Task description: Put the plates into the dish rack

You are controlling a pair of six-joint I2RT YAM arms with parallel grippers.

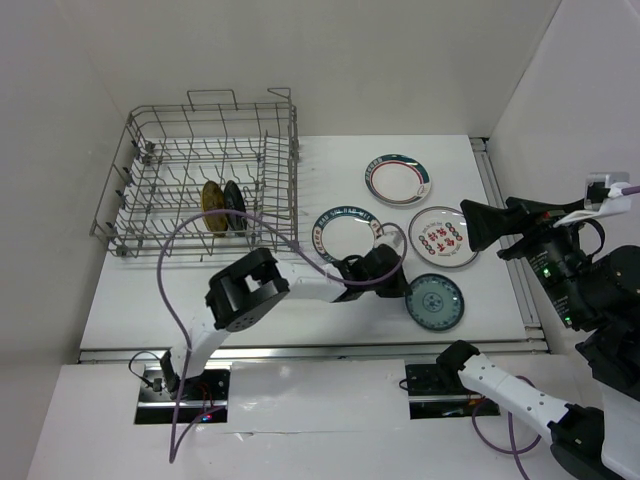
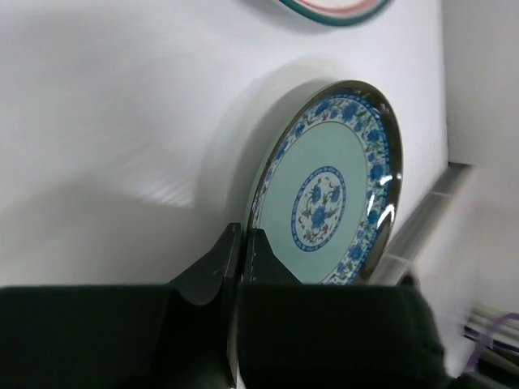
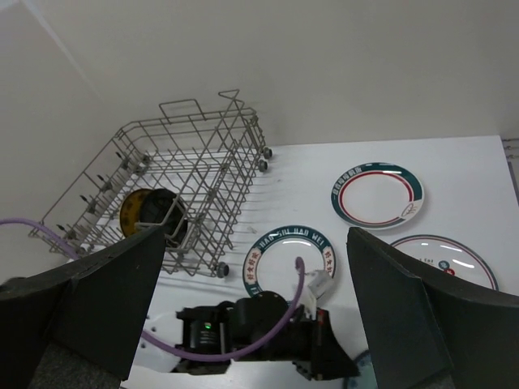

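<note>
Left gripper is clamped on the left rim of the teal plate. That edge pinch looks chosen so the plate can go upright between the tines. The plate is at the front right of the table, well apart from the rack, where the yellow plate and black plate already stand. Right gripper hangs spread wide and empty, clear of the work.

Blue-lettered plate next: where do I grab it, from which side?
Likely the rim at its near edge, from the arm-base side: the blue-lettered plate lies flat on the table, so only the lip gives the jaws a hold.
</note>
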